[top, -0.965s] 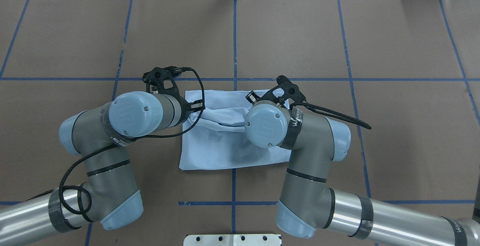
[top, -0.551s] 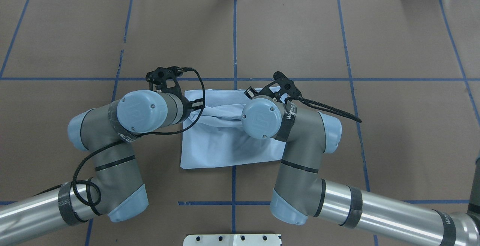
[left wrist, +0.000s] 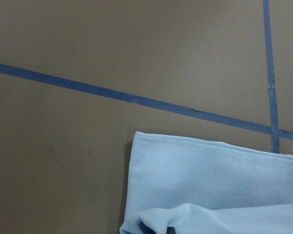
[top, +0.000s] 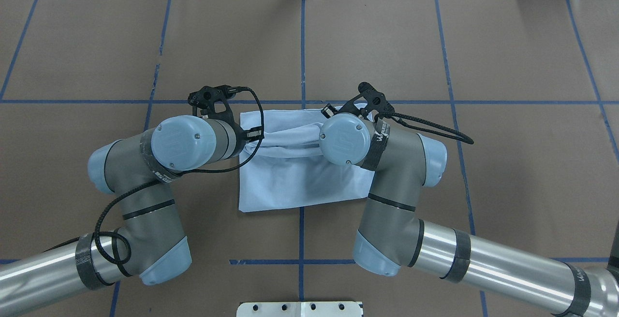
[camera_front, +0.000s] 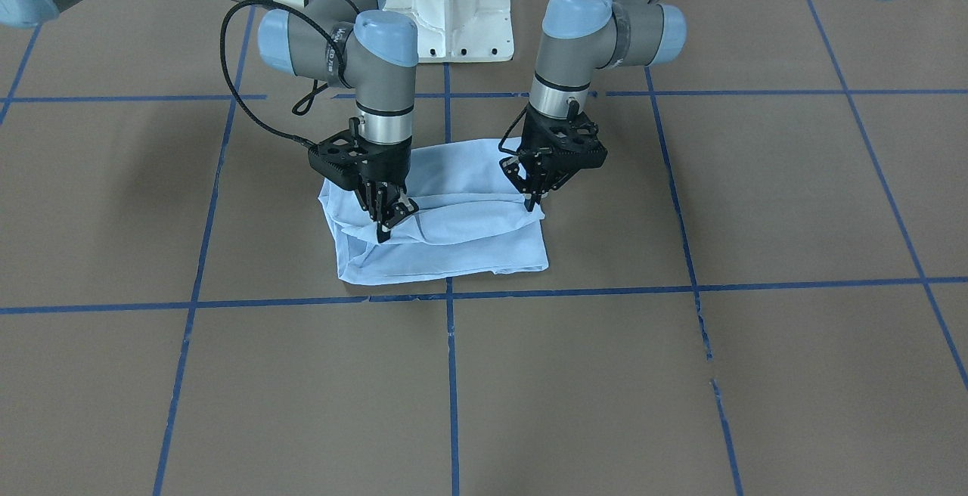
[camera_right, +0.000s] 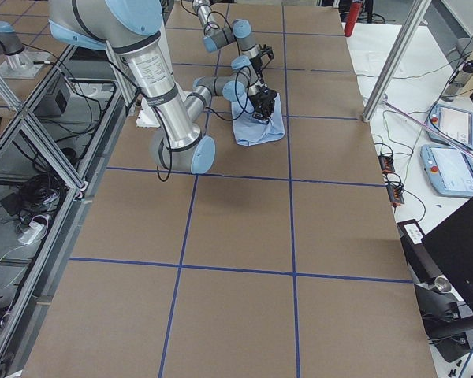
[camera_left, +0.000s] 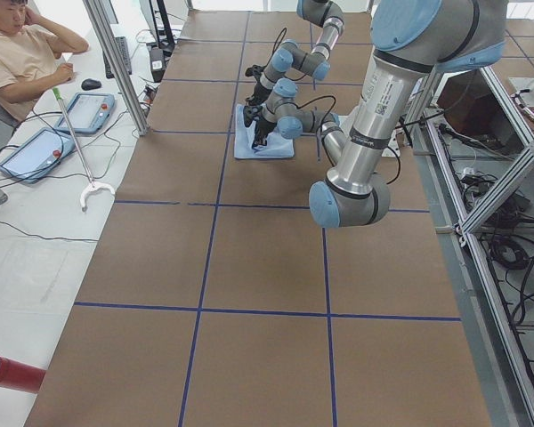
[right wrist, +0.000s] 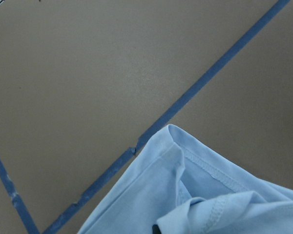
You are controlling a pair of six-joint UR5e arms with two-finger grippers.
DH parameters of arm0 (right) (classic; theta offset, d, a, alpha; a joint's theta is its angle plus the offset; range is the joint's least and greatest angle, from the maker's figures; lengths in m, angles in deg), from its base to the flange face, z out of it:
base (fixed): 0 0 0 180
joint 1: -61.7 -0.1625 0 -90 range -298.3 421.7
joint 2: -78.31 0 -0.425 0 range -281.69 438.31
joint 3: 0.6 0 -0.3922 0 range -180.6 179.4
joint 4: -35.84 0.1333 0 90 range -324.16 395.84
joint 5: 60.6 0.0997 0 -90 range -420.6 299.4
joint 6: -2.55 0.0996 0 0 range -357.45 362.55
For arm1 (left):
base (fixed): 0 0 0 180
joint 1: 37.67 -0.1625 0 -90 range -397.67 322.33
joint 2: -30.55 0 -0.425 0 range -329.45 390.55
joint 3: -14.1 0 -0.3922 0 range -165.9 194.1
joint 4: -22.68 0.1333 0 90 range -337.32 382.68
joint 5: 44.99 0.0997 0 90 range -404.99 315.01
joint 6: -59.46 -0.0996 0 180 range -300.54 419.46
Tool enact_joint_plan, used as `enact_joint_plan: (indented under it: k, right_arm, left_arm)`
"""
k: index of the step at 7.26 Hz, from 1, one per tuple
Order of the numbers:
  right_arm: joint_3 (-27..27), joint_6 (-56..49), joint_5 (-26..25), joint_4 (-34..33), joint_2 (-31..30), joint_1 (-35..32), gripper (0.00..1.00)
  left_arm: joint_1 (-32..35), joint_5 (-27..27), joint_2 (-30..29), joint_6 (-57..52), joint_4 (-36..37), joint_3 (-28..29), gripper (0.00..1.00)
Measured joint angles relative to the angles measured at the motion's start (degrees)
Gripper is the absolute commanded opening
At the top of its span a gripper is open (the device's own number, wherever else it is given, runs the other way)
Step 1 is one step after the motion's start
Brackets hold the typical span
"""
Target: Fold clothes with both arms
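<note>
Tabletop [top: 508,41] covered in brown paper and divided into large squares by blue tape lines [top: 302,41]. The light blue T-shirt [camera_front: 469,243], folded to a rough rectangle, lies near the table's middle, astride the central tape line and a little in front of the white pedestal base [camera_front: 450,4]. Its edge farthest from the base stops just short of a cross line of tape. The left gripper [camera_front: 534,199] and the right gripper [camera_front: 386,228] point down at opposite ends of the shirt. Each has its fingers pressed together on a raised fold of cloth, so a ridge of fabric runs between them while the rest lies flat on the paper. Both wrist views show a shirt corner on the paper near tape lines. On the side of the table opposite the robot, a white bench carries two grey control tablets [camera_left: 36,151] and loose cables, and a seated person [camera_left: 22,58] leans on it. A red cylinder [camera_left: 9,372] lies at the bench's near end in the left side view. Aluminium framing [camera_right: 31,142] with cables on the floor stands behind the robot.
</note>
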Motion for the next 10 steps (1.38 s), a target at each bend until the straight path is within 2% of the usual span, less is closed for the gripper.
enact_joint_plan:
  k: [1, 4, 6, 10]
  right_arm:
    - [-0.14, -1.46, 0.15, -0.04, 0.02, -0.18, 1.00]
    - [0.31, -8.89, 2.37, 0.13, 0.17, -1.22, 1.00]
    - [2.61, -15.84, 4.87, 0.07, 0.19, -0.81, 1.00]
    - [3.64, -35.54, 4.66, -0.08, -0.52, 4.92, 1.00]
  left_arm:
    - [0.04, 0.00, 0.07, 0.00, -0.67, 0.00, 0.99]
    - [1.13, -1.24, 0.24, -6.10, -1.53, -0.89, 1.00]
    - [4.18, -5.92, 0.65, -11.83, -1.48, -1.90, 1.00]
    - [5.41, -7.45, 0.89, -13.77, -1.56, -2.27, 1.00]
